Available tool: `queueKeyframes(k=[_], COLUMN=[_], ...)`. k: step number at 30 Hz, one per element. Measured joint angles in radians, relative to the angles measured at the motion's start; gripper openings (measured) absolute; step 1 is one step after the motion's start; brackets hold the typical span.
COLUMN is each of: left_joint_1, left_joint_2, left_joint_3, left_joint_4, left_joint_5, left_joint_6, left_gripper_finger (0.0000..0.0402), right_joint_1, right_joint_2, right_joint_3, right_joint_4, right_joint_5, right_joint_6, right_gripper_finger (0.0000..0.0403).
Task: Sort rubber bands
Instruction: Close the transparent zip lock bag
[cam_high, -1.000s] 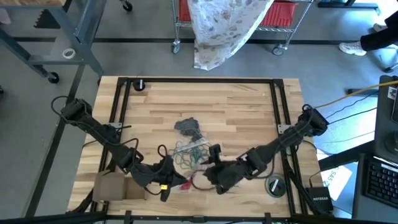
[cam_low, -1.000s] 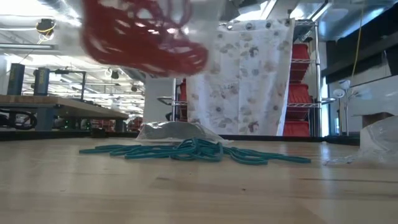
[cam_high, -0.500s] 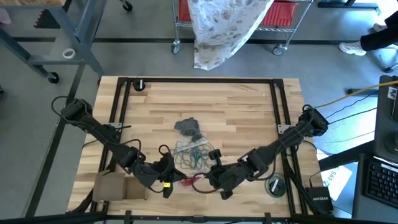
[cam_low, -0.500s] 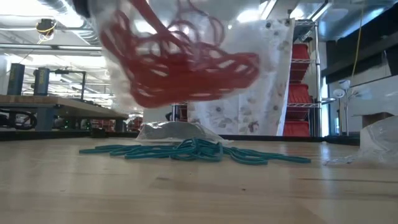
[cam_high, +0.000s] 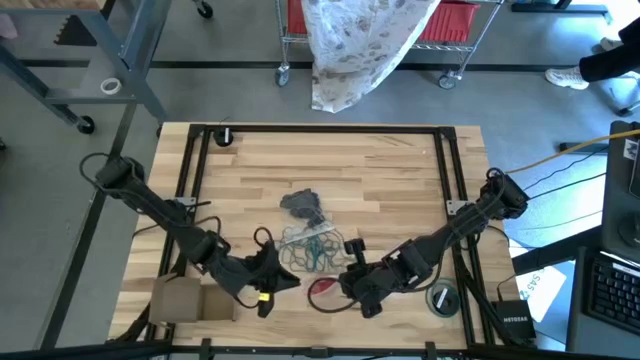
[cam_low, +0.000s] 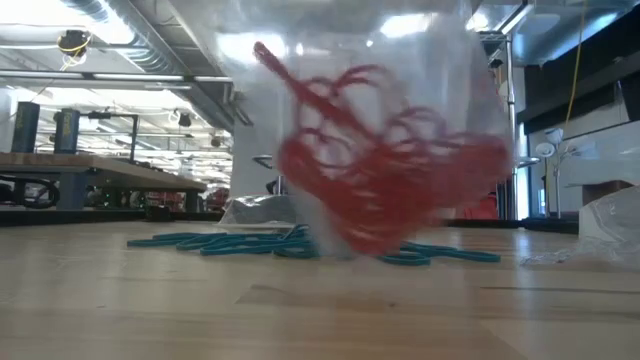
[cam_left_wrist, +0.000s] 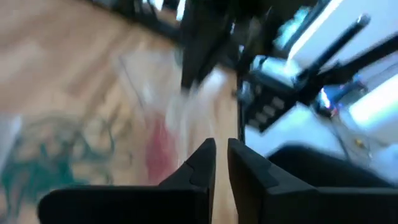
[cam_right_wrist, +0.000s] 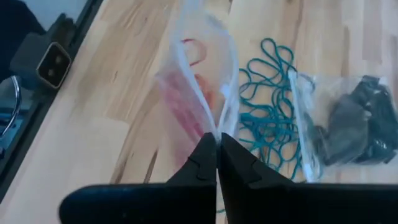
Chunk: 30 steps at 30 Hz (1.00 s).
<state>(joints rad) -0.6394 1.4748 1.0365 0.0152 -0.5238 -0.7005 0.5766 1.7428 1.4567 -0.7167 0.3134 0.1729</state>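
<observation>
Red rubber bands (cam_low: 385, 195) are held inside a clear plastic bag (cam_right_wrist: 200, 81), whose rim is pinched between the closed fingers of the right gripper (cam_right_wrist: 217, 144) near the table's front edge. Teal rubber bands (cam_high: 312, 250) are spread loose on the wooden table (cam_high: 390, 180) just behind the bag, and dark rubber bands (cam_right_wrist: 357, 118) are seen in a second clear bag (cam_high: 303, 205) farther back. The left gripper (cam_left_wrist: 221, 149) is kept just beside the red bag, its fingers parted by a narrow gap, with nothing seen between them.
</observation>
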Motion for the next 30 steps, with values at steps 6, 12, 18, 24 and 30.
queueKeyframes(k=[6,12,18,24,30], left_joint_1=[0.010,0.017,0.018,0.055,0.092], left_joint_2=[0.045,0.117,0.120,0.131,0.174], left_joint_3=[0.111,0.186,0.187,0.187,0.187], left_joint_4=[-0.012,-0.093,-0.088,-0.108,-0.073], left_joint_5=[-0.094,-0.168,-0.166,-0.138,-0.049], left_joint_6=[0.238,0.349,0.428,0.363,0.367], left_gripper_finger=[0.0033,0.0033,0.0035,0.0093,0.0182], right_joint_1=[-0.026,-0.036,-0.033,-0.034,-0.041], right_joint_2=[0.000,0.000,0.000,0.000,0.005], right_joint_3=[0.000,0.000,0.000,0.000,0.000], right_joint_4=[0.015,0.008,0.008,0.015,0.052], right_joint_5=[0.002,0.006,-0.010,0.030,0.037], right_joint_6=[0.046,0.083,0.096,0.120,0.142], right_gripper_finger=[0.0000,0.0000,0.0000,0.0000,0.0000])
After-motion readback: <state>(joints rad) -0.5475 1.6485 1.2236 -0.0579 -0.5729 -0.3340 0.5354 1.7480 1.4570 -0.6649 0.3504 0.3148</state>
